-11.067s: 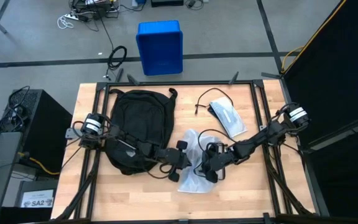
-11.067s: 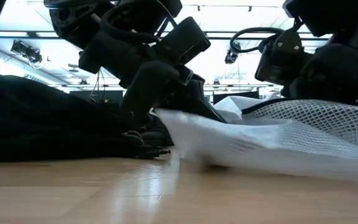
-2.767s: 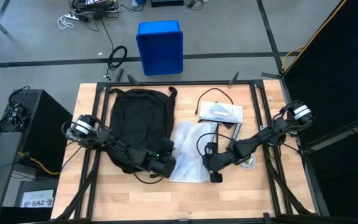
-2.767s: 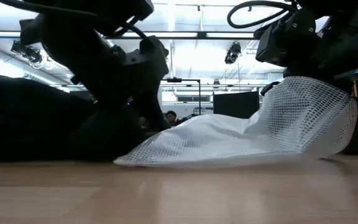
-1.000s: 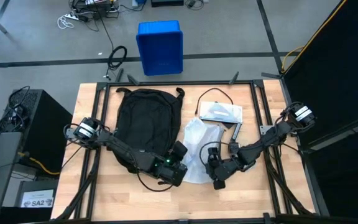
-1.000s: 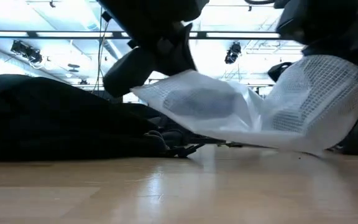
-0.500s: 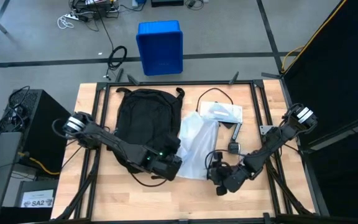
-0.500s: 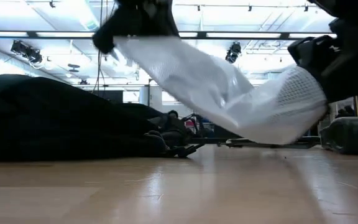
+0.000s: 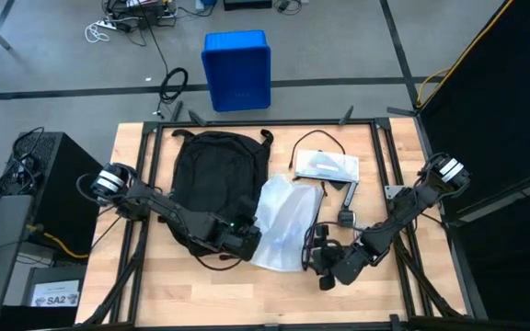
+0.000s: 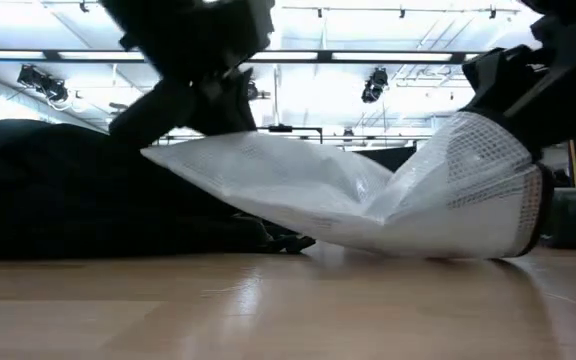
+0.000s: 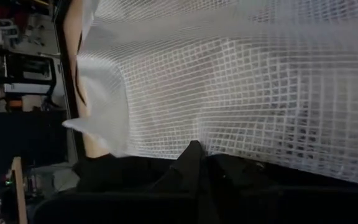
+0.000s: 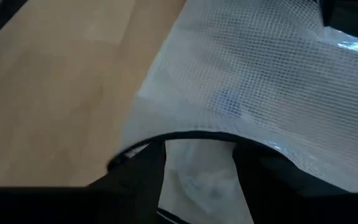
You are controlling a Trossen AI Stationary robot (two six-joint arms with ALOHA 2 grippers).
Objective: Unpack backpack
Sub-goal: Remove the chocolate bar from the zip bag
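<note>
Left claw (image 9: 247, 241) clamped on white mesh bag (image 9: 282, 223) edge, beside backpack (image 9: 213, 176). Right claw (image 9: 313, 258) fingers parted around bag's other edge, low over bench (image 9: 201, 290).

The high view looks straight down on the whole tabletop (image 9: 155, 276) and the floor beyond its far edge, while the low view sits at tabletop (image 10: 268, 310) level near the front edge, facing level across into the room. Both wrist views press close against the white mesh bag (image 11: 260, 81) (image 12: 260, 81), which the high view (image 9: 282, 225) and low view (image 10: 368, 200) also share.
</note>
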